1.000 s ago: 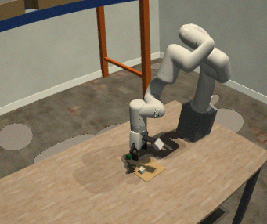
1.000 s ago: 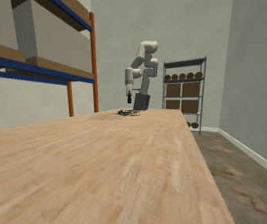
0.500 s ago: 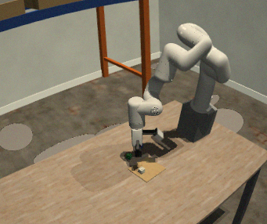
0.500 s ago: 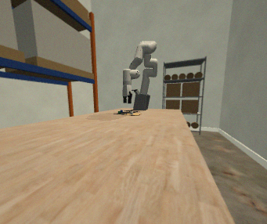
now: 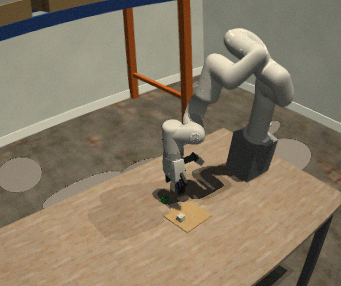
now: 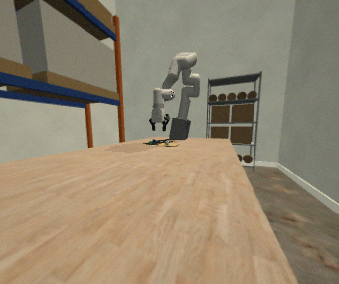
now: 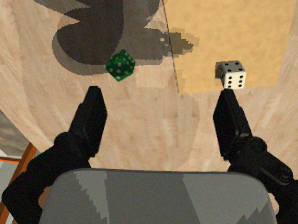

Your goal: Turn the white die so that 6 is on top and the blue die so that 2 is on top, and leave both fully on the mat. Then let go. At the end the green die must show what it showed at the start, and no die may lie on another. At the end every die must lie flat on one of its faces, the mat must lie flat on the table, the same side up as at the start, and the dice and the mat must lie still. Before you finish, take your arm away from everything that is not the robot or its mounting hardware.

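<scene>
My gripper (image 6: 159, 129) (image 7: 160, 100) is wide open and empty above the table. The white die (image 5: 180, 217) (image 7: 233, 75) is on the tan mat (image 5: 198, 216) (image 7: 225, 30), near one edge. It shows a bright six-pip face, which appears to be on top, and a shaded four-pip face. The green die (image 5: 164, 199) (image 7: 120, 65) is on the table beside the mat, seen corner-on; its top number and whether it lies flat are unclear. The blue die (image 6: 154, 142) shows as a tiny spot near the green one in the exterior view; its faces are unreadable and it is outside the wrist view.
The wooden table (image 5: 105, 255) (image 6: 129, 209) carries dice and mat, with the arm's dark base (image 5: 251, 152) behind them. The table's far edge is behind the green die. An orange and blue rack (image 5: 185, 60) stands beyond that edge. Arm shadows cross the area around the green die.
</scene>
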Available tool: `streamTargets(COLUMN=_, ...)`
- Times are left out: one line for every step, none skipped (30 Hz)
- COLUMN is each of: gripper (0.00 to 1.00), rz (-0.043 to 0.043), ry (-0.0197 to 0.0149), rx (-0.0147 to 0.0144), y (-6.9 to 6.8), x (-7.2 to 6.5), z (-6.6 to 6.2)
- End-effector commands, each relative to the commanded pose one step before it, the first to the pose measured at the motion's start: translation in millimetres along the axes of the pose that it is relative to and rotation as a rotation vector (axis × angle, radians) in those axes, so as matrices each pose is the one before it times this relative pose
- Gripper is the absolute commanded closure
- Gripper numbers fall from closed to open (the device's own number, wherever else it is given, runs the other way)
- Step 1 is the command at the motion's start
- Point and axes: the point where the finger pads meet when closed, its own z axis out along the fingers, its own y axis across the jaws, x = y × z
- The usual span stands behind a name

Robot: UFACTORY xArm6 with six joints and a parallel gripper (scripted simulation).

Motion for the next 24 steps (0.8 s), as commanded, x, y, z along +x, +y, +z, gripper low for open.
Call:
streamTargets(gripper=0.00, rz=-0.11147, ry=-0.02784, rx=-0.03138, y=-5.59, x=1.10, z=-0.63)
streamTargets(gripper=0.00, rz=-0.06940, ry=-0.00011, rx=0.00001, y=-3.70, x=2.50, z=0.24)
streamTargets(gripper=0.00, rz=-0.02286, ry=-0.00003, rx=0.00001, y=-1.15, x=0.91, z=0.08)
streamTargets(gripper=0.00, rz=-0.02925, ry=-0.00004, rx=0.00002, y=-1.44, x=1.21, z=0.10)
streamTargets(gripper=0.00, rz=-0.01755, ry=-0.00002, rx=0.00001, y=-0.84, x=0.75, z=0.06)
streamTargets(gripper=0.00, rz=-0.05997, ry=-0.00006, rx=0.00005, y=-2.81, x=2.64, z=0.20)
streamTargets(gripper=0.00, rz=-0.00981, ry=-0.00001, rx=0.00001, y=-0.43, x=0.46, z=0.03)
streamTargets(gripper=0.00, rz=-0.06433, ry=-0.00004, rx=0.00007, y=-2.76, x=3.06, z=0.21)
streamTargets(gripper=0.00, rz=-0.00545, ry=0.00000, rx=0.00001, y=-0.22, x=0.28, z=0.02)
streamTargets(gripper=0.00, rz=-0.06638, ry=-0.00002, rx=0.00009, y=-2.58, x=3.38, z=0.22)
streamTargets(gripper=0.00, rz=-0.00326, ry=0.00000, rx=0.00000, y=-0.11, x=0.17, z=0.01)
streamTargets(gripper=0.00, rz=-0.06829, ry=0.00001, rx=0.00010, y=-2.36, x=3.68, z=0.22)
streamTargets(gripper=0.00, rz=-0.00108, ry=0.00000, rx=0.00000, y=-0.03, x=0.06, z=0.00)
streamTargets(gripper=0.00, rz=-0.06898, ry=0.00004, rx=0.00011, y=-2.07, x=3.89, z=0.22)
streamTargets(gripper=0.00, rz=0.00000, ry=0.00000, rx=0.00000, y=0.00, x=0.00, z=0.00)
streamTargets(gripper=0.00, rz=0.00000, ry=0.00000, rx=0.00000, y=0.00, x=0.00, z=0.00)
streamTargets(gripper=0.00, rz=-0.06845, ry=0.00007, rx=0.00011, y=-1.73, x=4.01, z=0.22)
streamTargets(gripper=0.00, rz=-0.06038, ry=0.00008, rx=0.00010, y=-1.24, x=3.65, z=0.19)
streamTargets(gripper=0.00, rz=-0.00742, ry=0.00001, rx=0.00001, y=-0.12, x=0.46, z=0.02)
streamTargets(gripper=0.00, rz=-0.03770, ry=0.00007, rx=0.00006, y=-0.60, x=2.33, z=0.12)
streamTargets(gripper=0.00, rz=-0.02932, ry=0.00006, rx=0.00004, y=-0.38, x=1.83, z=0.09)
streamTargets(gripper=0.00, rz=-0.04442, ry=0.00010, rx=0.00006, y=-0.48, x=2.79, z=0.14)
streamTargets(gripper=0.00, rz=-0.02169, ry=0.00005, rx=0.00003, y=-0.17, x=1.37, z=0.07)
streamTargets(gripper=0.00, rz=-0.05390, ry=0.00014, rx=0.00006, y=-0.32, x=3.41, z=0.17)
